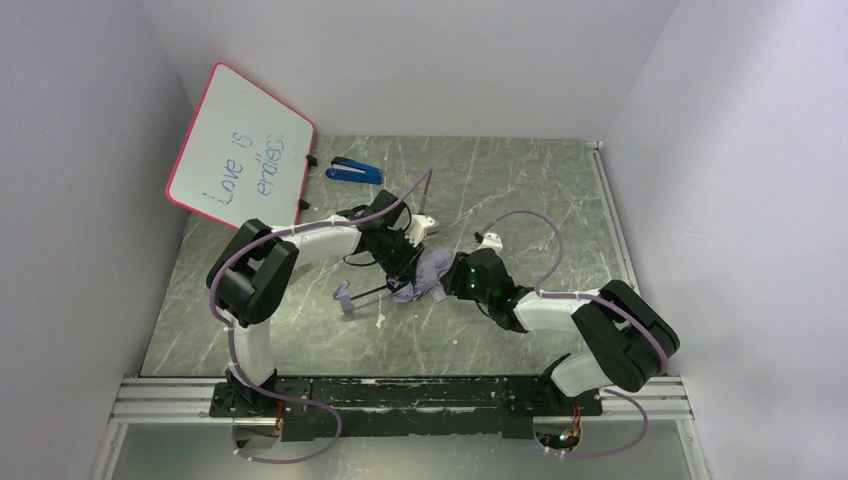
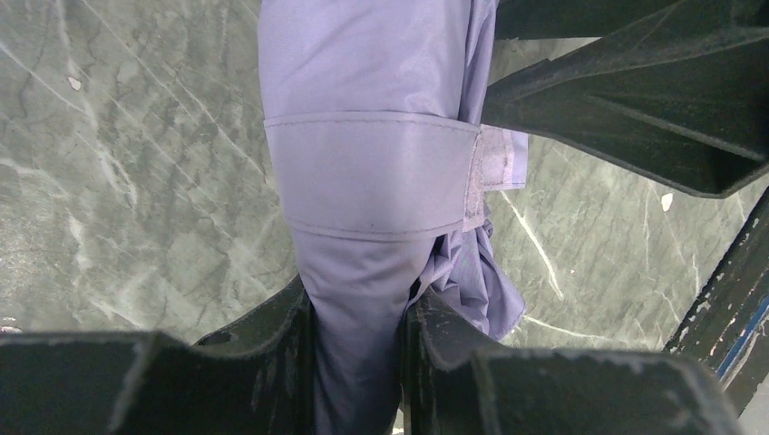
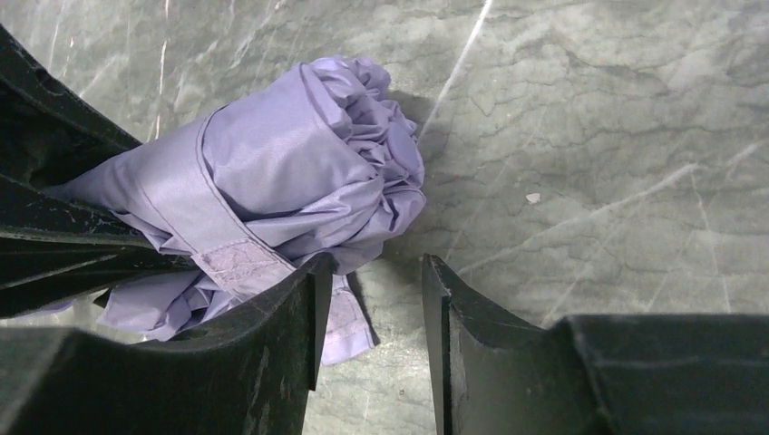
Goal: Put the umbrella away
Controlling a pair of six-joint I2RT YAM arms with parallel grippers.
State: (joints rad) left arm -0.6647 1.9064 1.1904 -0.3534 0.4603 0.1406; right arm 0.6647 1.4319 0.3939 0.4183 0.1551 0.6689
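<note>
Left claw (image 2: pixel 360 313) clamped on rolled lilac umbrella (image 2: pixel 363 54) near its fastened strap (image 2: pixel 372 172), right claw (image 3: pixel 372 281) parted and empty just beside it, veined green counter (image 3: pixel 589 136) beneath.

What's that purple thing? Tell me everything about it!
It is the umbrella, folded into a wrinkly roll of pale lilac cloth with a strap wrapped around it. It is in the middle of the marbled table, its thin shaft and small handle sticking out. The left tool pinches its cloth; the right tool is open beside it.
</note>
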